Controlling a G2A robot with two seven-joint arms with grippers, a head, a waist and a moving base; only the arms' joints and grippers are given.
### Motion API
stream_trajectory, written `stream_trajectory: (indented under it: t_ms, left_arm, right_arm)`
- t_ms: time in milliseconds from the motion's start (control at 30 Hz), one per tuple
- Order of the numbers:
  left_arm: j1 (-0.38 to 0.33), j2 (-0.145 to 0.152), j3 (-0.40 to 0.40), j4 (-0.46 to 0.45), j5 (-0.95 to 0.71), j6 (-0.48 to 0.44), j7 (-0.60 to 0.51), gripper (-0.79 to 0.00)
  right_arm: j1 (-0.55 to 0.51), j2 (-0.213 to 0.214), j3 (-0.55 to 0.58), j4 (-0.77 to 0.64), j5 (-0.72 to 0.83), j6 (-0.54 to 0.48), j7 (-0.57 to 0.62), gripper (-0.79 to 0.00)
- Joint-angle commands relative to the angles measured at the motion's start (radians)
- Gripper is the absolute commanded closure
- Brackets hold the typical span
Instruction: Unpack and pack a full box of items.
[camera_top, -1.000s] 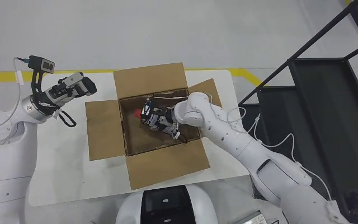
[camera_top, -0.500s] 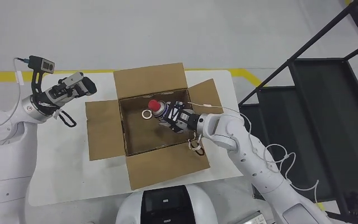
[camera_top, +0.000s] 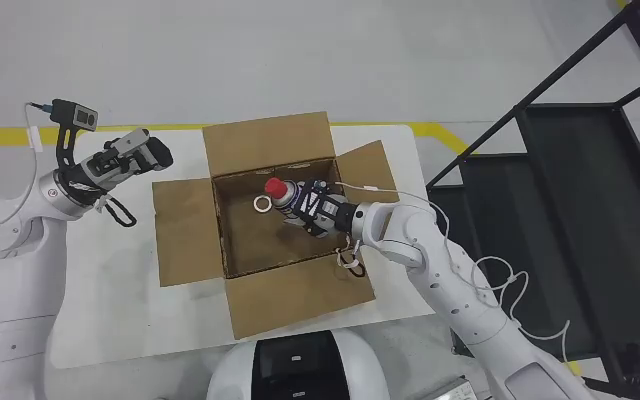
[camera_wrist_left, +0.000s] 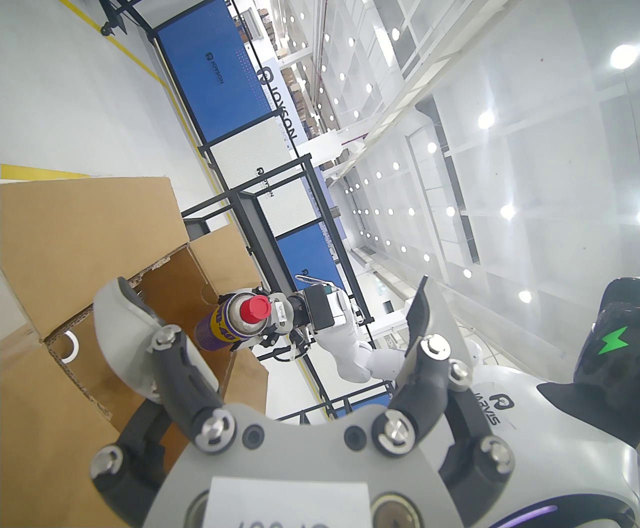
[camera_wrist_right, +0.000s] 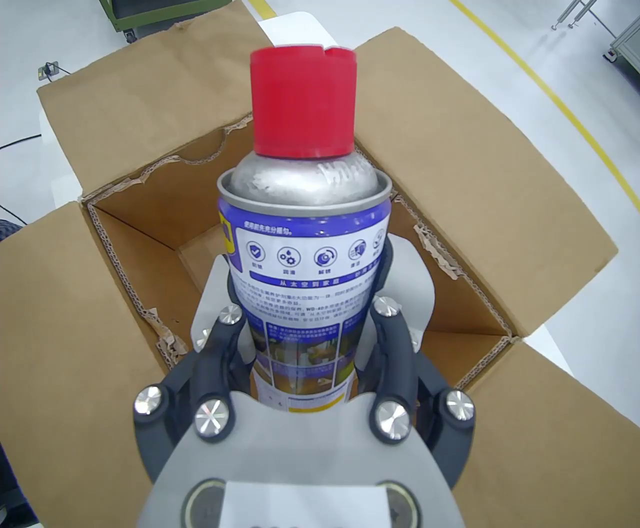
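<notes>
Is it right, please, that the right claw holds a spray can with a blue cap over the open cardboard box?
Not quite: the cap is red, as the right wrist view shows. The right claw does hold the spray can over the open cardboard box.

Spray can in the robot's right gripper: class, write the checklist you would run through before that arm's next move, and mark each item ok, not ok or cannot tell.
1. Right gripper shut around the spray can: ok.
2. Red cap seated on the can: ok.
3. Can's bottom above the rim of the cardboard box: cannot tell.
4. Box flaps folded outward, away from the opening: ok.
5. Left gripper open and off to the side of the box: ok.
6. Bare table beside the box to set the can on: ok.
</notes>
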Motion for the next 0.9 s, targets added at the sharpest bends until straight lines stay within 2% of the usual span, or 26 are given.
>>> stream_trajectory:
  t_ms: [0, 733, 867]
  left_arm:
    - [0.000, 0.000, 0.000, 0.000, 0.000, 0.000, 0.000, -0.785]
    - [0.000, 0.000, 0.000, 0.000, 0.000, 0.000, 0.000, -0.785]
    - [0.000, 0.000, 0.000, 0.000, 0.000, 0.000, 0.000, -0.785]
  right_arm:
    - [0.000, 0.000, 0.000, 0.000, 0.000, 0.000, 0.000, 0.000]
    - [-0.005, 0.000, 0.000, 0.000, 0.007, 0.003, -0.011, 0.000]
    - [-0.040, 0.012, 0.053, -0.035, 0.064, -0.090, -0.105, 0.000]
